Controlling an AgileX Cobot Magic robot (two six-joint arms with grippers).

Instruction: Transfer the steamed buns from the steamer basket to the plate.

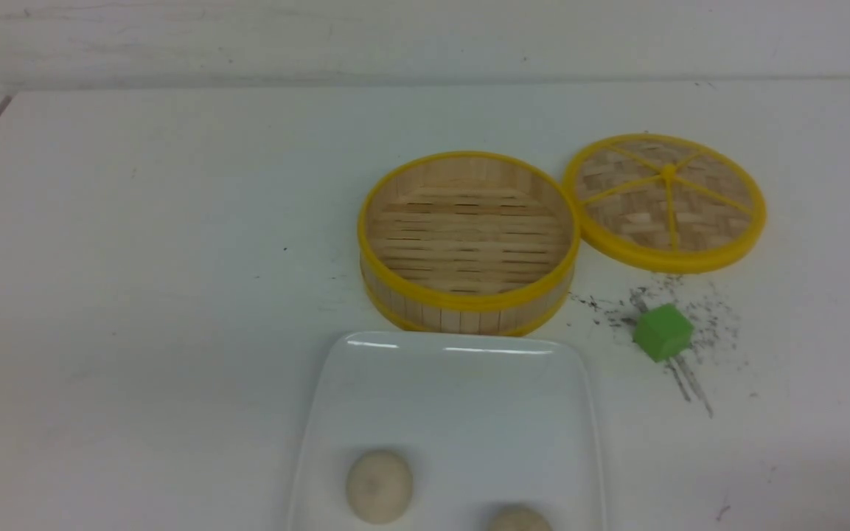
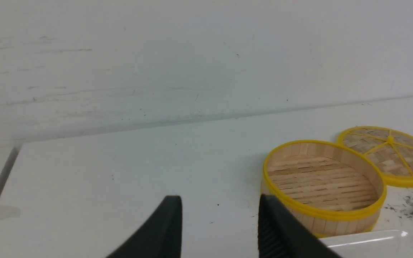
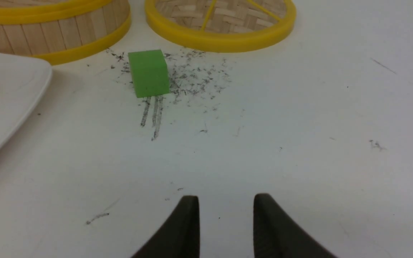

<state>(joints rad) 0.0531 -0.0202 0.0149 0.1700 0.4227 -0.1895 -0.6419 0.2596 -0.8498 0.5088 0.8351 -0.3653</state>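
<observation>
Left tool (image 2: 220, 199) points level forward, right tool (image 3: 226, 197) tips toward the table (image 3: 299, 143), both spread, empty

This looks like a lab test bench rather than a kitchen: a plain white table (image 1: 137, 332) against a blank white wall (image 1: 395, 37), scuffed with dark smudges (image 1: 697, 321), carrying props such as a steamer basket (image 1: 469, 306), a plate (image 1: 454, 348) and a green cube (image 1: 663, 332).

Two steamed buns on plate (image 1: 461, 398), well apart: left bun (image 1: 379, 487) whole, right bun (image 1: 519, 520) cut by frame edge. Steamer basket (image 1: 469, 304) just behind plate's far edge, slatted floor bare. Lid (image 1: 666, 200) flat on table (image 1: 137, 295), rim against basket's right side. Green cube (image 1: 663, 332) near lid, on dark scuff marks (image 1: 690, 383).
</observation>
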